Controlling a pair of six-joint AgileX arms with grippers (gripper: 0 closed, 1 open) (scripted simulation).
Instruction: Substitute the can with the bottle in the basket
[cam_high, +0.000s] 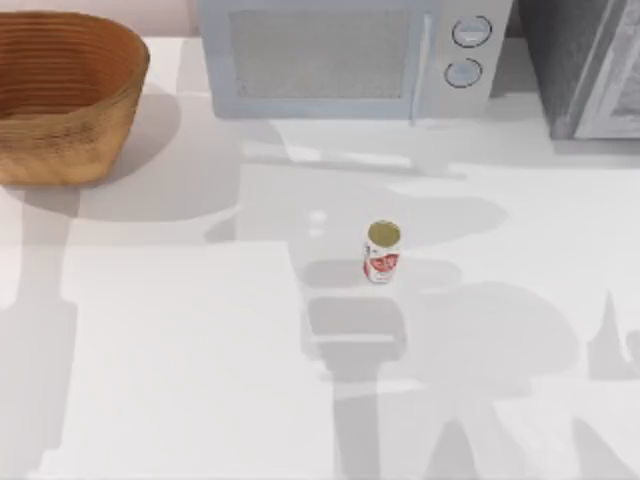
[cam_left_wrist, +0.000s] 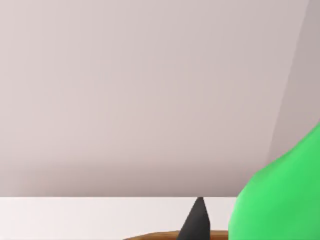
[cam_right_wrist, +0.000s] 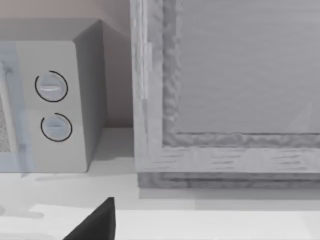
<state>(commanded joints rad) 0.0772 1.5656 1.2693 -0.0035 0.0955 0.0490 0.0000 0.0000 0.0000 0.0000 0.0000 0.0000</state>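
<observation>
Green plastic of the bottle (cam_left_wrist: 280, 200) rides against the left claw (cam_left_wrist: 197, 222), apparently gripped, above the basket (cam_high: 60, 100) rim. The can (cam_high: 381, 252) stands mid-desk. Next: lower and release inside. Whether the right claw's (cam_right_wrist: 97, 222) grip is open, I cannot tell.

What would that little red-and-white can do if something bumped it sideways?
The can stands upright on the smooth white table, so a low nudge would probably slide it. It looks taller than wide, so a knock near its gold top might tip it. Once on its round side, it would likely roll.
</observation>
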